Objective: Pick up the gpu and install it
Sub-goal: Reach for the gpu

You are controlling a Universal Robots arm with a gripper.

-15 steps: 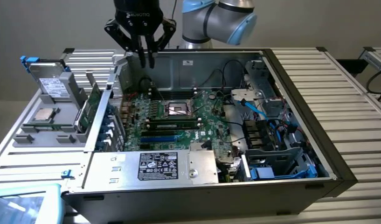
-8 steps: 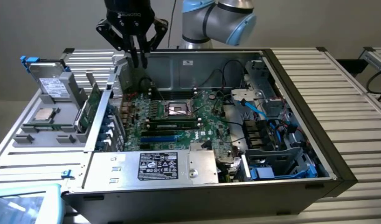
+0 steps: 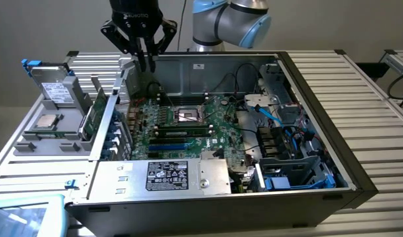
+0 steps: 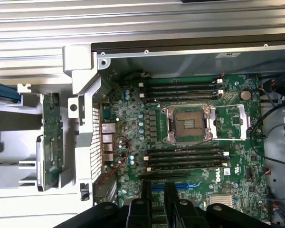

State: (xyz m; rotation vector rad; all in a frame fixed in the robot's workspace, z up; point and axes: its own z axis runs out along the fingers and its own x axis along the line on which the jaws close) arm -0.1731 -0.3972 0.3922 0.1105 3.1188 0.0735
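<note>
One gpu (image 3: 91, 118), one pincer (image 3: 146, 63), apart.

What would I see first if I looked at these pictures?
The big green motherboard lying inside the open computer case catches the eye first, with a shiny square socket in its middle. The black gripper hangs above the case's far corner on the exterior view's left, its fingers empty. The small gpu stands in a grey holder beside the case on that side.
</note>
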